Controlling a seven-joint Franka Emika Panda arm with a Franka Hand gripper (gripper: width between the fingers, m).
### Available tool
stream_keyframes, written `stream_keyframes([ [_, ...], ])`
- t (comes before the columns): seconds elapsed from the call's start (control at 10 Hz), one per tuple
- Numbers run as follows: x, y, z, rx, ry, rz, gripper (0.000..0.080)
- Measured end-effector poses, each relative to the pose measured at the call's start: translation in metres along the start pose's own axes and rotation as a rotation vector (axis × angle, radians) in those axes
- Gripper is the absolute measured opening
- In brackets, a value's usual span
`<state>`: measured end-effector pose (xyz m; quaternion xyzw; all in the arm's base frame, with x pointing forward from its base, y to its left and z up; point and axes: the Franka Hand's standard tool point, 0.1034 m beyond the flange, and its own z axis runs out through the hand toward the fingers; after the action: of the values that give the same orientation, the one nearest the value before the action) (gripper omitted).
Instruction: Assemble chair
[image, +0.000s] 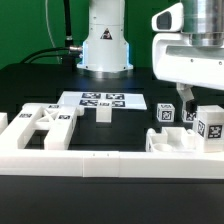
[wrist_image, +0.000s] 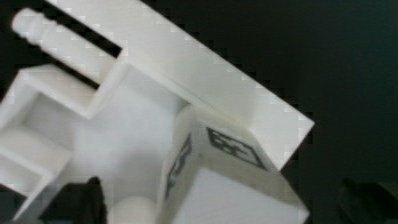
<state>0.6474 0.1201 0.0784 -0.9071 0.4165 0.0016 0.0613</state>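
Observation:
My gripper (image: 187, 103) hangs at the exterior view's right, just above a group of white chair parts. Two small tagged blocks (image: 165, 113) (image: 210, 123) stand there, with a low white part (image: 178, 139) in front of them. In the wrist view my gripper (wrist_image: 222, 208) has its dark fingertips (wrist_image: 80, 200) wide apart on either side of a white tagged block (wrist_image: 222, 165). A gap shows on one side of the block. Beyond it lies a larger white part with a ridged peg (wrist_image: 45, 38). The wrist view is blurred.
A large white chair frame (image: 40, 122) lies at the exterior view's left. The marker board (image: 100, 100) lies in the middle with a small white piece (image: 103, 113) at its front. A long white rail (image: 90, 160) runs along the front. The robot base (image: 103, 45) stands behind.

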Motion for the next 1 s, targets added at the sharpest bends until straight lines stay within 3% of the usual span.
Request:
stream_keyframes([
  [0.2, -0.0009, 0.0008, 0.0010, -0.039, 0.030, -0.294, 0.0649],
  [0.4, -0.0048, -0.0019, 0.0012, -0.058, 0.038, -0.532, 0.0649],
  [0.9, -0.0010, 0.0000, 0.0005, -0.067, 0.027, -0.941, 0.0649],
  [1.0, -0.0007, 0.0002, 0.0005, -0.068, 0.026, -0.975, 0.0539],
])
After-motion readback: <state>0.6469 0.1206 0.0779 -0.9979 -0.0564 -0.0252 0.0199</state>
